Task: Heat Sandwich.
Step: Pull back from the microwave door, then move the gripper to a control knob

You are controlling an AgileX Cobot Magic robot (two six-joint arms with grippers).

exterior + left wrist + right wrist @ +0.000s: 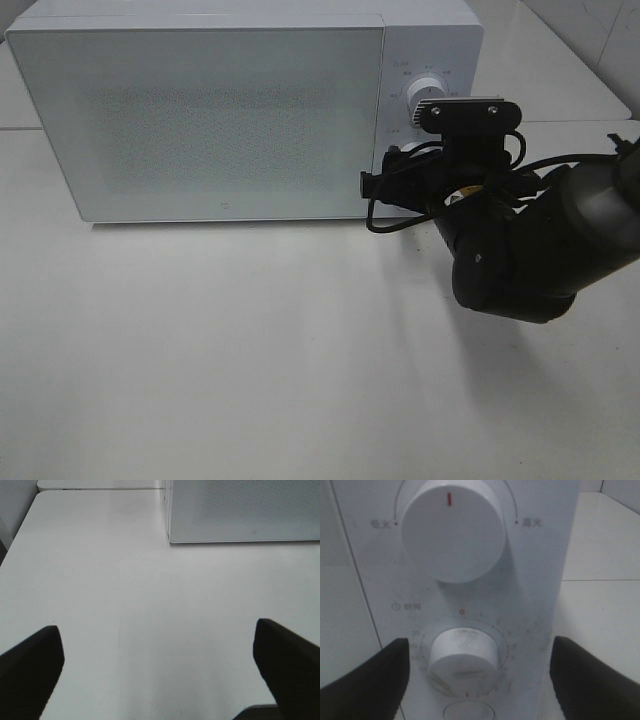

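The sandwich is out of view. The white microwave (210,110) stands at the back of the table with its door shut. My right arm (520,250) reaches to its control panel. In the right wrist view my right gripper (480,655) is open, its two dark fingers (365,680) on either side of the lower timer knob (464,655), apart from it. The upper power knob (454,530) has its red mark pointing straight up. My left gripper (157,627) hangs open over bare table with nothing between its fingers.
The microwave's front corner (240,510) shows at the far side of the left wrist view. A round button (468,711) sits below the timer knob. The white table (250,350) stretches in front of the microwave. A seam between tabletops (100,489) runs behind.
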